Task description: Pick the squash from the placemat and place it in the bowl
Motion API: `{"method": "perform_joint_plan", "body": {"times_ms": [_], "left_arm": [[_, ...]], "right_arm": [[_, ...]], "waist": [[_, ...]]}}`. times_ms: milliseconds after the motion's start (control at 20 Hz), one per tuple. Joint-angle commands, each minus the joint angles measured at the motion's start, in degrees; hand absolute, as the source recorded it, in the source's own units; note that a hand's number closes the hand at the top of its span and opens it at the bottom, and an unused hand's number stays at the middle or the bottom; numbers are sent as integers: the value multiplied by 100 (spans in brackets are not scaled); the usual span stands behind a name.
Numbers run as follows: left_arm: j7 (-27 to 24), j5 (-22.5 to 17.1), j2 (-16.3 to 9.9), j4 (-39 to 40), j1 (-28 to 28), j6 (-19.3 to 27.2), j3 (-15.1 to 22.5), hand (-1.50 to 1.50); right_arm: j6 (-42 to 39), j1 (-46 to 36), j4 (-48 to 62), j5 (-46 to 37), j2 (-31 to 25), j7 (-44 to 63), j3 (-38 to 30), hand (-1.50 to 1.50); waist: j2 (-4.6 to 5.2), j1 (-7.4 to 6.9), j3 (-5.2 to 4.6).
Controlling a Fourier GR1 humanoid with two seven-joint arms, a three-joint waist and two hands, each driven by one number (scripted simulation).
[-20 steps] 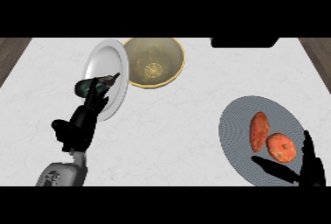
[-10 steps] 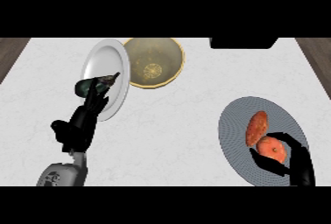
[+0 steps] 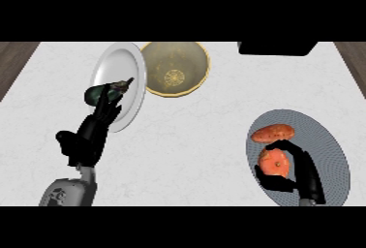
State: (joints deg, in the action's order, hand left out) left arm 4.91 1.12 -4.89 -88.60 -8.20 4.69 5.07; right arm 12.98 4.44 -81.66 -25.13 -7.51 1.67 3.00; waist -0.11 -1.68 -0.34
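Note:
An orange squash (image 3: 271,163) lies on the grey round placemat (image 3: 325,145) at the right, just below a second, longer orange vegetable (image 3: 273,132). My right hand (image 3: 304,170) comes in from the lower edge; its fingers curl over the squash's top and its thumb sits under it, so it is shut on the squash. The squash still rests on the mat. The yellowish bowl (image 3: 175,68) stands at the back, left of centre. My left hand (image 3: 87,138) rests open at the left, fingers pointing up toward a white plate.
A white plate (image 3: 118,72) touches the bowl's left side and carries a dark green vegetable (image 3: 97,93) by my left fingertips. A black object (image 3: 277,47) sits at the back right. White counter lies between bowl and placemat.
My right hand has moved up and left over the placemat and its fingers have closed round the squash. The left hand has stayed still.

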Motion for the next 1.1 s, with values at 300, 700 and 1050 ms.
{"method": "perform_joint_plan", "body": {"times_ms": [300,700,1050], "left_arm": [[-4,23,177,162,-289,-226,363,0],[-64,28,-116,138,-95,-20,-152,0],[-18,44,-36,5,-5,2,-164,0]], "right_arm": [[-3694,-1572,-618,591,-119,-2232,2948,150],[-5333,-2627,-1798,2150,-991,-3266,1725,150],[-5164,-3839,-2390,3080,-350,-537,1256,150]], "waist": [[73,-726,51],[6,129,33],[-7,161,28]]}}
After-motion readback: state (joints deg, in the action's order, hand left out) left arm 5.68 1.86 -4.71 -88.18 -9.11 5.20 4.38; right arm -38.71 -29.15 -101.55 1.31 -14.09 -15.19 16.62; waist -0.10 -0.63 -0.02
